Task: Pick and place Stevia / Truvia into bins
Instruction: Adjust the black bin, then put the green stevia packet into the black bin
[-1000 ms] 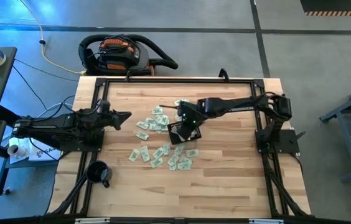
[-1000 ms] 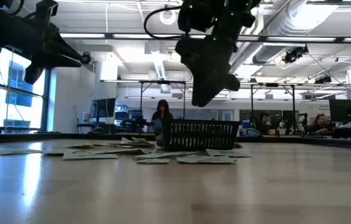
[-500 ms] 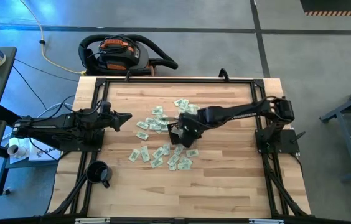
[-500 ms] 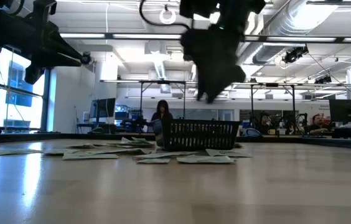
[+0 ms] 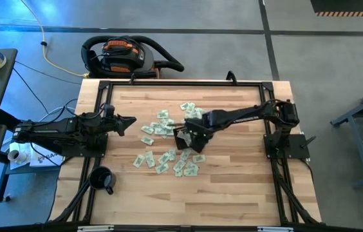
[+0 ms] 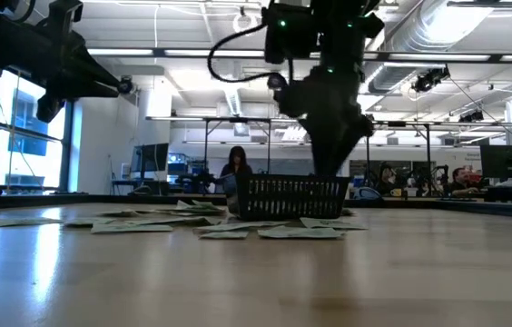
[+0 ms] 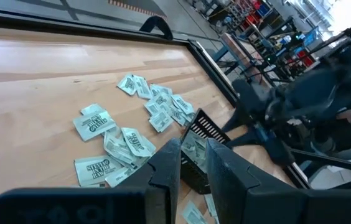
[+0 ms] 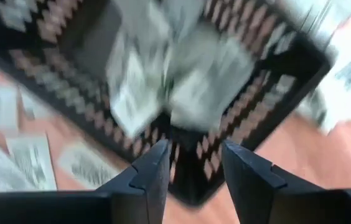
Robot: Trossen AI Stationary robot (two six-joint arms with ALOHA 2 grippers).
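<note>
Nearby, loose sachets [image 5: 167, 160] ring the basket [image 5: 185, 138].

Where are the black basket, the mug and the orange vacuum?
black basket [image 6: 292, 196]: low view, front mesh wall.
mug [image 5: 102, 178]: high view, its round body.
orange vacuum [image 5: 121, 53]: high view, orange top.

A black mug [image 5: 102, 178] stands near the wooden table's [image 5: 233, 187] corner, an orange-and-black vacuum [image 5: 122, 54] lying beyond its far edge.
</note>
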